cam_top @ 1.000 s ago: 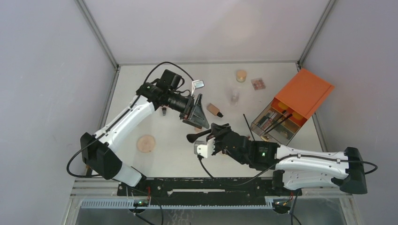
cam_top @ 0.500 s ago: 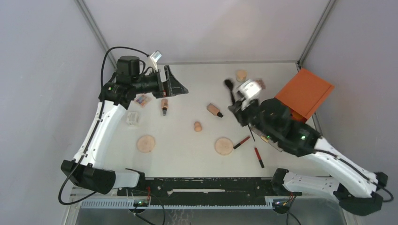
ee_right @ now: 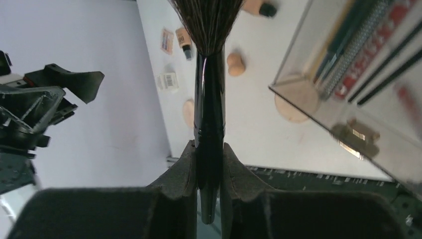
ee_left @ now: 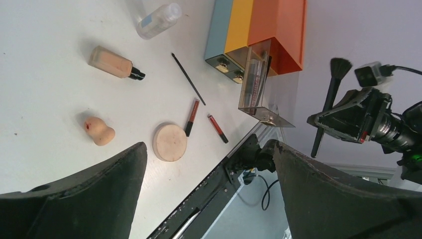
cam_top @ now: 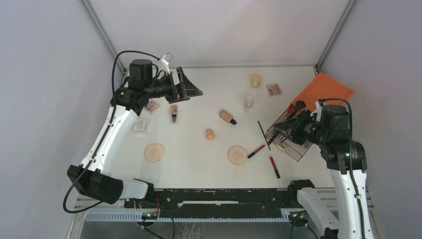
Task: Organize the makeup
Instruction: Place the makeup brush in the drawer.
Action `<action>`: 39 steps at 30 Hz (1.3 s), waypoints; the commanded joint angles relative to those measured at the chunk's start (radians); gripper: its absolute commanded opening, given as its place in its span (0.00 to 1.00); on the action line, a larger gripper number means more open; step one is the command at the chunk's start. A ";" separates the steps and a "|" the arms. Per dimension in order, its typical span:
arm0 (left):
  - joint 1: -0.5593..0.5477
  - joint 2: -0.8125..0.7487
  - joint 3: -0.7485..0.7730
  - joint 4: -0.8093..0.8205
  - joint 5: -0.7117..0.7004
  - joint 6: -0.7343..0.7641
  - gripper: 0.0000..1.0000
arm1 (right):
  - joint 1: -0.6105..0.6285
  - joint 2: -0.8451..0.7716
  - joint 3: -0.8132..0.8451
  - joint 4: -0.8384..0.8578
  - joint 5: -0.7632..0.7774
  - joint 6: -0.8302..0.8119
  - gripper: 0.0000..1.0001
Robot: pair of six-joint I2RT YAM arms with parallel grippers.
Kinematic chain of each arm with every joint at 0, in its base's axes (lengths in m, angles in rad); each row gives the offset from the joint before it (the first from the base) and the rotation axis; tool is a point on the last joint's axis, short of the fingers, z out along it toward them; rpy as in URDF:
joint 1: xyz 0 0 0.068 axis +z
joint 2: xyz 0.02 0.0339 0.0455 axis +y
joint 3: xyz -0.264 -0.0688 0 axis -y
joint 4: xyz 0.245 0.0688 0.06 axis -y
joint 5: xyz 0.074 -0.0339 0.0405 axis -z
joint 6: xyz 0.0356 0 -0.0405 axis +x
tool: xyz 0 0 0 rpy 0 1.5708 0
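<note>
R gripper [ee_right: 209, 148] is clamped on the handle of a big black brush [ee_right: 209, 94], held in the air just beside the pulled-out clear drawer [cam_top: 291, 140] of the orange-topped box [cam_top: 326, 92]. L gripper [ee_left: 206, 147] has jaws wide apart w/ nothing betw them, raised over the table [cam_top: 194, 167] at back-left. Lying loose mid-table: peach bottle [cam_top: 227, 117], sponge [cam_top: 210, 134], tan disc [cam_top: 237, 155], thin brush [cam_top: 263, 135], 2 red pencils [cam_top: 257, 151].
</note>
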 commanded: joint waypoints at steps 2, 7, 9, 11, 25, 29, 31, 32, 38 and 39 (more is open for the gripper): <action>-0.012 -0.006 -0.023 0.041 0.028 -0.013 1.00 | -0.114 0.016 0.001 -0.189 -0.165 0.153 0.00; -0.012 -0.026 -0.034 0.008 0.014 0.009 1.00 | -0.207 0.083 0.005 -0.250 -0.207 0.135 0.00; -0.012 -0.035 -0.040 0.001 0.009 0.015 1.00 | -0.265 0.105 0.003 -0.265 -0.252 0.103 0.00; -0.013 -0.044 -0.051 0.001 0.006 0.015 1.00 | -0.337 0.132 0.003 -0.283 -0.323 0.051 0.00; -0.012 -0.037 -0.061 -0.024 -0.026 0.031 1.00 | -0.475 0.210 -0.091 -0.254 -0.516 -0.027 0.00; -0.012 -0.025 -0.057 -0.024 -0.018 0.034 1.00 | -0.488 0.216 -0.151 -0.214 -0.505 -0.038 0.00; -0.012 -0.026 -0.057 -0.024 -0.016 0.035 1.00 | -0.502 0.233 -0.157 -0.205 -0.501 -0.067 0.00; -0.012 -0.028 -0.057 -0.025 -0.018 0.036 1.00 | -0.508 0.241 -0.157 -0.203 -0.498 -0.082 0.00; -0.012 -0.022 -0.058 -0.025 -0.018 0.037 1.00 | -0.530 0.253 -0.157 -0.187 -0.445 -0.138 0.03; -0.012 -0.017 -0.058 -0.024 -0.015 0.035 1.00 | -0.533 0.259 -0.157 -0.187 -0.438 -0.145 0.03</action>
